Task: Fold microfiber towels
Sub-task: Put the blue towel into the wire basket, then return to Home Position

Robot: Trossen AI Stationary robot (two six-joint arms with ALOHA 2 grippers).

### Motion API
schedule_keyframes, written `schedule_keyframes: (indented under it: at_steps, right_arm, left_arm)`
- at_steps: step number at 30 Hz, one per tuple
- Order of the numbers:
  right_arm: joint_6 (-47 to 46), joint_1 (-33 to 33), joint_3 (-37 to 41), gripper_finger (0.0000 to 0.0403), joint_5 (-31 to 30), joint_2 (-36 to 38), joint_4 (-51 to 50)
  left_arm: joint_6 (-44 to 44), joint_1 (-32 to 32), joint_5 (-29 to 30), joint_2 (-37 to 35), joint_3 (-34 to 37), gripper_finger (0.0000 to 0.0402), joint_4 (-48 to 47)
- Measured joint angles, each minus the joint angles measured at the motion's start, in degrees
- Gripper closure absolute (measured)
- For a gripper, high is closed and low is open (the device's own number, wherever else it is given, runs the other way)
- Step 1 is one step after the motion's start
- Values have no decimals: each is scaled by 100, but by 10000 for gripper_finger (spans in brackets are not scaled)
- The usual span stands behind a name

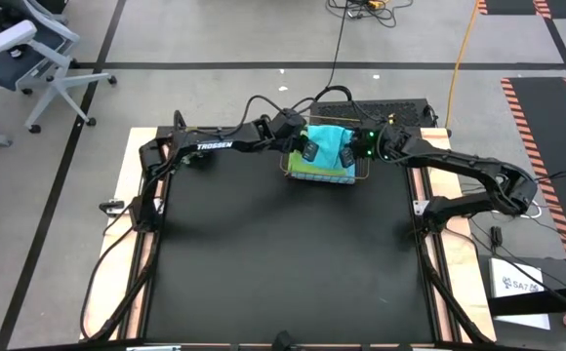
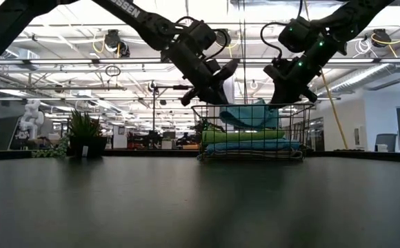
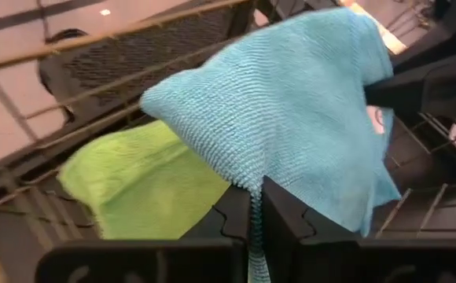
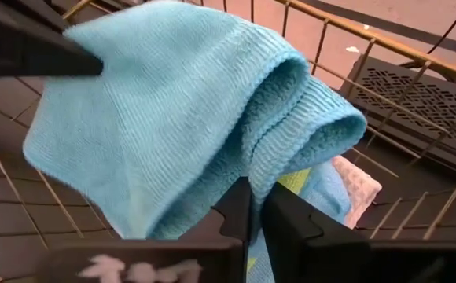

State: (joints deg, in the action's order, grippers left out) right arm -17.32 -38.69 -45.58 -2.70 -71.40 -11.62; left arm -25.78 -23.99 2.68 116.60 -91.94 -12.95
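A wire basket [image 1: 289,168] stands at the table's far middle and holds a pile of towels. A teal towel [image 1: 328,143] lies bunched on top of the pile, above a lime green towel [image 2: 245,136] and a blue one [image 2: 255,146]. My left gripper [image 1: 308,152] comes in from the left and is shut on the teal towel. My right gripper [image 1: 347,154] comes in from the right and is shut on the same towel. A white towel [image 4: 358,189] shows behind the teal one. My left gripper pinches the teal towel's near edge [image 3: 246,182] between its two fingers, slanting down from the table's left. A strip of cloth runs down between the fingers. The towel spreads slack beyond them, over the lime green towel [image 3: 134,181]. My right gripper pinches a bunched fold of the teal towel [image 4: 251,167] between its two fingers, several layers thick. It slants down from the table's right. The cloth bulges slack beyond the fingers, inside the basket.
The basket's wire walls [image 2: 203,131] stand close around both grippers. A small potted plant [image 2: 84,134] stands at the table's far left. The black table top [image 1: 283,263] stretches from the basket to the near edge.
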Motion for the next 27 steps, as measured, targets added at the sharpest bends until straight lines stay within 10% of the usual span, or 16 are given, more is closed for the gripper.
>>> schedule_keyframes:
  at_steps: [27]
  right_arm:
    - [48,30,0,282,0,0,-238]
  left_arm:
    - [-32,76,-371,283,-9,222,212]
